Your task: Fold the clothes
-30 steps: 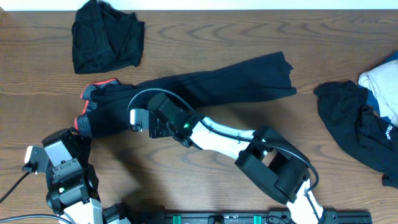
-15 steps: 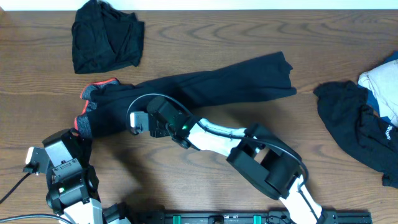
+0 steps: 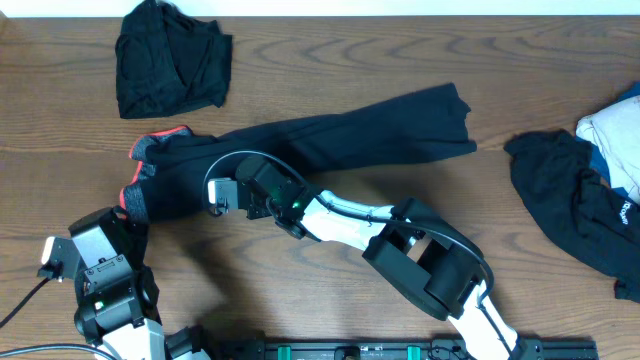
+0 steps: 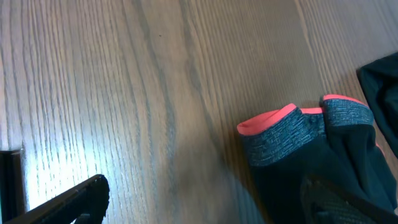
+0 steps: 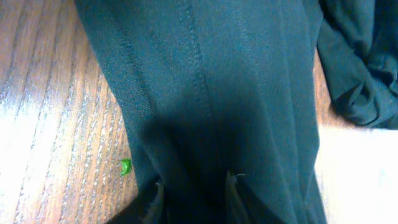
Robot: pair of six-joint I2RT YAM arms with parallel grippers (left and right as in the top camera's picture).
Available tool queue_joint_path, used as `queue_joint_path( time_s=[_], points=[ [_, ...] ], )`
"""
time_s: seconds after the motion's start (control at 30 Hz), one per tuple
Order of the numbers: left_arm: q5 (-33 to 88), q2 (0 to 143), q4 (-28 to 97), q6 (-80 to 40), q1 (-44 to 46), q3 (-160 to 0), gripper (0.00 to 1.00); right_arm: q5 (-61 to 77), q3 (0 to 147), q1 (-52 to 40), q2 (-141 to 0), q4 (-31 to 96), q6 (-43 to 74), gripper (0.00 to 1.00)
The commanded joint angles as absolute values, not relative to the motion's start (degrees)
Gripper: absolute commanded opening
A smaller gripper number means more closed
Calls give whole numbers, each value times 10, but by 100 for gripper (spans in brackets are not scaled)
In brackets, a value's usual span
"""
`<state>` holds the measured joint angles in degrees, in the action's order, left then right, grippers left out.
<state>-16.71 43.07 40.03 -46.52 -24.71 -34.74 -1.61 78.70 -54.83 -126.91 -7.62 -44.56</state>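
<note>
While right jaws close on the trousers (image 3: pixel 380 125), left jaws gape — black pile (image 3: pixel 170 60) beyond.

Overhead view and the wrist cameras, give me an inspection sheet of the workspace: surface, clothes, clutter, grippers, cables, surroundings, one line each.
Surface: brown wood-grain table, bare between the garments.
Job's things: long black trouser-like garment with a coral-red waistband lies stretched across the centre; crumpled black garment at far left; pile of black, white and blue clothes at the right edge.
Clutter: small green speck on the wood beside the trousers.
Grippers: left gripper open, raised over the wood by the waistband, holding nothing; right gripper closing on a fold of the trouser fabric.
Cables: black cable loop over the right wrist; thin black cable by the left arm.
Surroundings: white strip beyond the far edge; nothing else seen.
</note>
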Motion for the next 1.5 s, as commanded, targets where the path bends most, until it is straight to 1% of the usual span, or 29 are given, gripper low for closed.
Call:
queue_joint_path(
  time_s=[0.0, 0.13, 0.27, 0.4, 0.63, 0.8, 0.87, 1.03, 1.13, 1.3, 1.47],
  points=[
    [-170, 431, 403, -468, -251, -351, 98, -17, 793, -551, -1276, -85, -447, 22],
    [-170, 431, 406, -468, -251, -351, 98, -24, 793, -551, -1276, -97, -446, 15],
    [-152, 431, 418, -468, -251, -351, 98, -69, 793, -551, -1276, -132, -446, 8],
    [-99, 431, 421, -468, -251, -351, 98, -81, 795, -548, -1276, -167, -446, 6],
    [22, 431, 431, -451, -247, -351, 98, -82, 795, -535, -1276, -250, -384, 6],
    [63, 431, 437, -433, -223, -351, 100, -81, 795, -516, -1276, -281, -341, 5],
    [71, 431, 433, -434, -207, -350, 98, -77, 795, -506, -1277, -282, -327, 4],
    [71, 436, 401, -434, -166, -348, 95, -71, 795, -480, -1296, -314, -309, 5],
    [71, 451, 354, -434, -138, -341, 92, -70, 795, -471, -1312, -332, -309, 4],
    [71, 517, 260, -434, -89, -339, 92, -70, 795, -470, -1322, -337, -308, 6],
    [71, 623, 129, -434, -45, -339, 92, -71, 795, -480, -1322, -337, -309, 19]
  ],
)
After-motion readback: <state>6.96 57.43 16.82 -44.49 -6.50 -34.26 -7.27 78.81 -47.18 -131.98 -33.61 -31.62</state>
